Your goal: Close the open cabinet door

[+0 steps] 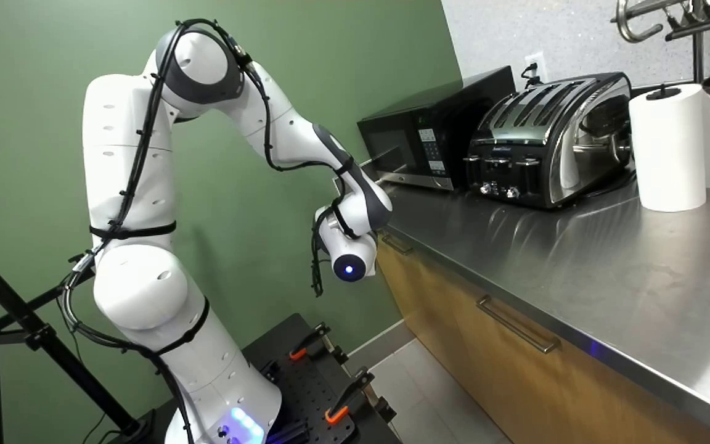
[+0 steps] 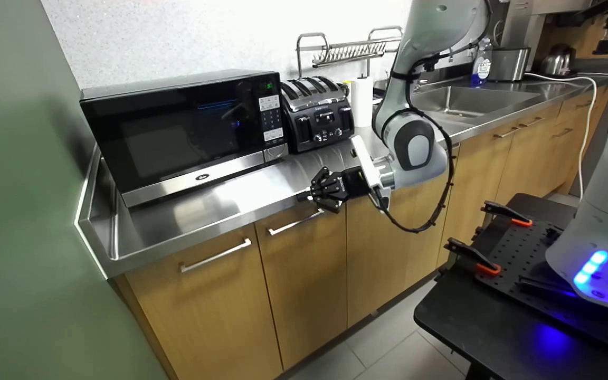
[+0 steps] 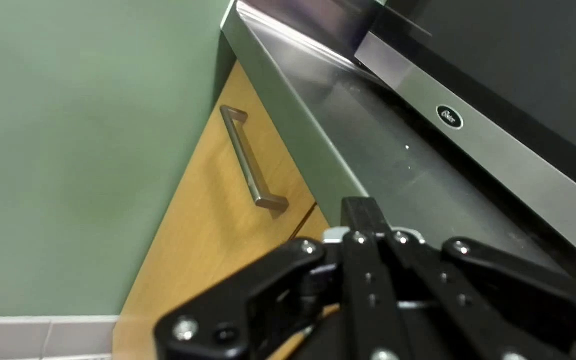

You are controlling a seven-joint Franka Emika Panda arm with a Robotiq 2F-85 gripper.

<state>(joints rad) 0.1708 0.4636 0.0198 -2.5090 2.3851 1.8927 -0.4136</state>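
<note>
The wood-grain cabinet door (image 2: 206, 311) with a thin bar handle (image 2: 215, 256) is at the far left of the row in an exterior view. It also shows in the wrist view (image 3: 213, 220), left of the gripper. It looks flush with the door (image 2: 306, 264) beside it; I see no door standing open. My gripper (image 2: 304, 196) is in front of the counter edge, near the second door's handle (image 2: 296, 222). In the wrist view the black fingers (image 3: 362, 207) are together with nothing between them. In an exterior view the arm's wrist (image 1: 349, 262) hides the gripper.
A steel counter (image 2: 219, 203) runs above the doors, its front edge near the fingers. A microwave (image 2: 177, 137) and toaster (image 2: 319, 116) stand on it. A green wall (image 3: 93, 150) borders the leftmost door. The black robot table (image 2: 473, 311) faces the cabinets.
</note>
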